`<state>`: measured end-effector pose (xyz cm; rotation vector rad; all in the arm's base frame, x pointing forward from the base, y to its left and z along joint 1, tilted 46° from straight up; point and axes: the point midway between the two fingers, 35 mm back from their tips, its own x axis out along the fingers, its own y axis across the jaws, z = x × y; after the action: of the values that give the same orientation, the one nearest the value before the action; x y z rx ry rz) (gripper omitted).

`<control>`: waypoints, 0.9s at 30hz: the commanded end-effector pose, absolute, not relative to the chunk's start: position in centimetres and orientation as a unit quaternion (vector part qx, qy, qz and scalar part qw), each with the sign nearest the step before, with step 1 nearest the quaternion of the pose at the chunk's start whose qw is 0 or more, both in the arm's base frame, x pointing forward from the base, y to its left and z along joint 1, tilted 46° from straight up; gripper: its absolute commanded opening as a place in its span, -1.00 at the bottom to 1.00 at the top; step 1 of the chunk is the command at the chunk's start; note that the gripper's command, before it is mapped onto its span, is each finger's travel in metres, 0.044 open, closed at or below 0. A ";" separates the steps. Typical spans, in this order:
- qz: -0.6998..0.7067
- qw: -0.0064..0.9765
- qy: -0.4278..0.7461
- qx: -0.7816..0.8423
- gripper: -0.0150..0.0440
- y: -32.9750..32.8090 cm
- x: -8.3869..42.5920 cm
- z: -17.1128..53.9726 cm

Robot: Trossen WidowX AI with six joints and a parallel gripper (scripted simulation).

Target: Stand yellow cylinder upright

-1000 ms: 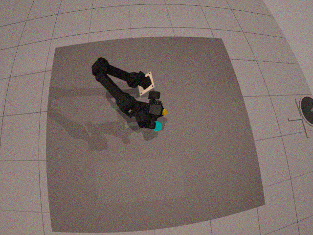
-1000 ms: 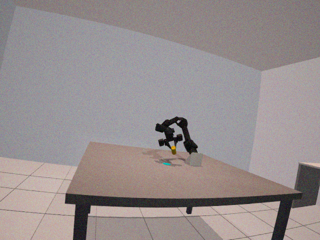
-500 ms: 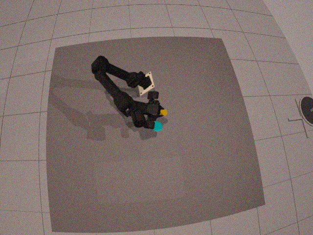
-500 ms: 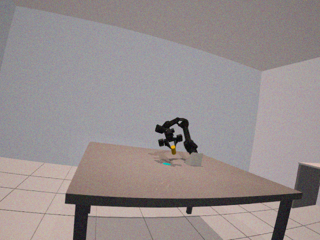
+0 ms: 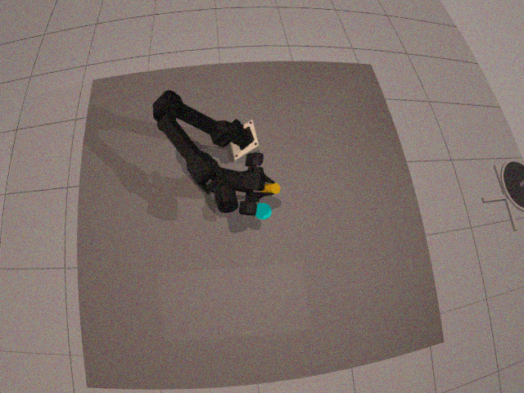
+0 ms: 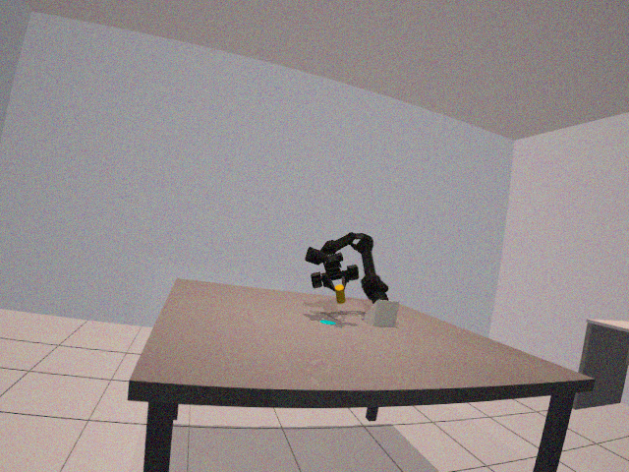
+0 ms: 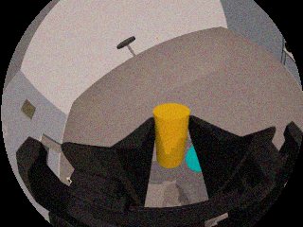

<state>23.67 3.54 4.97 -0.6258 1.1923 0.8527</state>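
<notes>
Partly clamped around the yellow cylinder (image 5: 272, 188) (image 6: 340, 294) (image 7: 171, 137), gripper (image 5: 270, 187) (image 6: 339, 287) (image 7: 170, 120) fingers half-closed; cyan circle (image 5: 264, 210) (image 6: 327, 323) (image 7: 193, 159) partly hidden behind a finger in wrist view

1. The top view is taken from high overhead and faces down; the square brown table top (image 5: 295, 274), the jointed black robot arm (image 5: 179, 137) (image 6: 370, 262) and the flat cyan circle (image 5: 263, 210) (image 6: 327, 323) (image 7: 194, 160) are all framed.
2. The exterior view is taken from beyond one table edge, well apart from the arm, and is faced across the table at a pale blue wall (image 6: 254, 177), with the horizon tilted.
3. The wrist view is carried at the gripper (image 5: 270, 187) (image 6: 339, 289) (image 7: 170, 120), very near its fingers, and is faced outward past them.
4. The circle is shared by all three, partly hidden in the wrist view.
</notes>
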 end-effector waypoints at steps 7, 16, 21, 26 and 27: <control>0.394 0.717 0.500 -0.282 -0.14 3.5 23.6 5.3; 0.402 0.733 0.471 -0.284 -0.14 3.5 23.7 5.6; 0.405 0.740 0.454 -0.286 -0.14 3.5 23.7 5.7; 0.408 0.748 0.436 -0.289 -0.14 3.4 23.8 5.9; 0.409 0.750 0.433 -0.289 -0.14 3.4 23.8 5.9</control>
<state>23.91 3.37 5.79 -0.6265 0.9771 0.8883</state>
